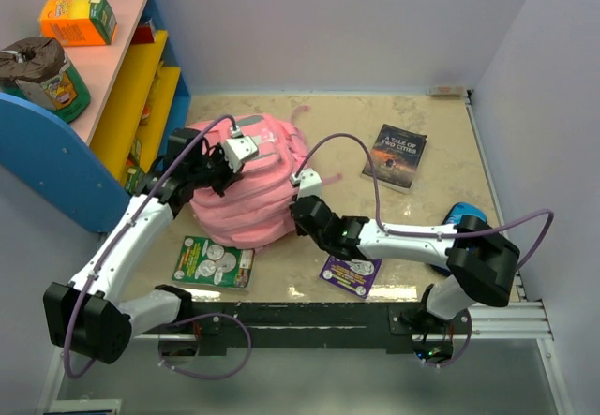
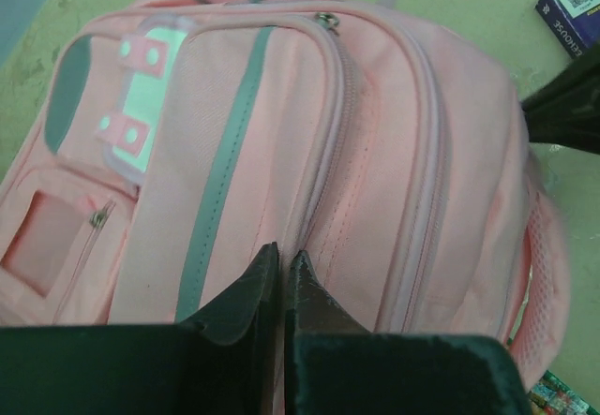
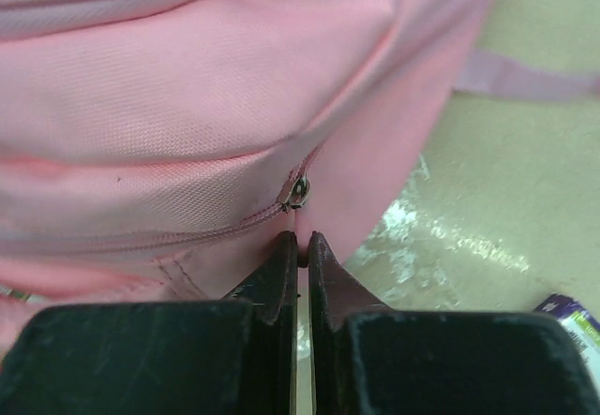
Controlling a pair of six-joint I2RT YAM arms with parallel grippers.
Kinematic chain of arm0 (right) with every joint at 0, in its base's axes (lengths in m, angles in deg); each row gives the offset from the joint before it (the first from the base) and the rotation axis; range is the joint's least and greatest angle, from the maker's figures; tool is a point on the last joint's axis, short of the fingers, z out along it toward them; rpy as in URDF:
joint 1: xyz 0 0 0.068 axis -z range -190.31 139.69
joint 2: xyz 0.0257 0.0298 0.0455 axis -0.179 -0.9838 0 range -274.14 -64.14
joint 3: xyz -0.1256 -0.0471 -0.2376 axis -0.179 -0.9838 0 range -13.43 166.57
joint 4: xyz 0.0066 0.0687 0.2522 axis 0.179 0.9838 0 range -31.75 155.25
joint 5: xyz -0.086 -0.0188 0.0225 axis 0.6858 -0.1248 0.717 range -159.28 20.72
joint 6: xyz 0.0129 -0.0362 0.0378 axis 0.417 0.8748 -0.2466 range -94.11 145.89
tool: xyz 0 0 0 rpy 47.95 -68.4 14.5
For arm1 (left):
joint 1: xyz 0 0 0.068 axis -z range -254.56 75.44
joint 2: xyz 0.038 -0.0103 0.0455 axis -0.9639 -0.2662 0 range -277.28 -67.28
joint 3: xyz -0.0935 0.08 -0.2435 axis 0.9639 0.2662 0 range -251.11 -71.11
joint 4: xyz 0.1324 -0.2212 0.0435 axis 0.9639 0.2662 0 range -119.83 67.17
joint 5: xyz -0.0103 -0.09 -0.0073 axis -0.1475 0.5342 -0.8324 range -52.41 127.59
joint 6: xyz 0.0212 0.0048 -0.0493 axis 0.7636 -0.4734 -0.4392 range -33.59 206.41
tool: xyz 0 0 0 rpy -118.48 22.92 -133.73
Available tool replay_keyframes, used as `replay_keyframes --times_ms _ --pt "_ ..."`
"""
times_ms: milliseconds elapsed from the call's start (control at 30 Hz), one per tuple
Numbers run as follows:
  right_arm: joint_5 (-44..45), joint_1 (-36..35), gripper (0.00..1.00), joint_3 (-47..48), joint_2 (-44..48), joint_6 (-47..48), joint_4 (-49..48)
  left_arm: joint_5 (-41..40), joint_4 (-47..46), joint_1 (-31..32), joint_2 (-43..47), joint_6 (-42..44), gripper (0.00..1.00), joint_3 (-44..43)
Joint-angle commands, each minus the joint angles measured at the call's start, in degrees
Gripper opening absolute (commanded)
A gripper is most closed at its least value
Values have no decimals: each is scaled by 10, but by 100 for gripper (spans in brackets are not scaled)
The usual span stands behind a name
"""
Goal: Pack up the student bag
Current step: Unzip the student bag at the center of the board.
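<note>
Student bag (image 1: 251,211) lies flat at the left middle of the beige surface (image 1: 422,200), beside the blue and yellow shelf (image 1: 141,87). It is soft pink fabric with closed zip pockets, a grey stripe, a grey patch and a white patch with pink squares. The left gripper (image 2: 283,252) rests on the bag's front panel next to a zip seam, its fingers pressed almost together; whether they catch any fabric I cannot tell. The right gripper (image 3: 298,238) sits at the bag's right side just under a metal zip slider (image 3: 296,193), fingers nearly closed on a thin pink sliver. A green booklet (image 1: 214,262) and a purple booklet (image 1: 352,274) lie near the bag, a dark book (image 1: 395,157) farther right.
</note>
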Motion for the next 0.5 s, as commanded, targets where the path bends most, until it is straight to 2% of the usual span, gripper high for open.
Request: replay_keyframes --times_ms 0,267,467 --pt "-32 26 0 39 -20 19 -22 6 -12 15 34 -28 0 -19" --pt "-84 17 0 -16 8 54 -66 -28 -39 88 -8 -78 0 -10" --pt "-44 -39 0 -57 63 60 -55 -93 -98 94 -43 -159 0 -11"
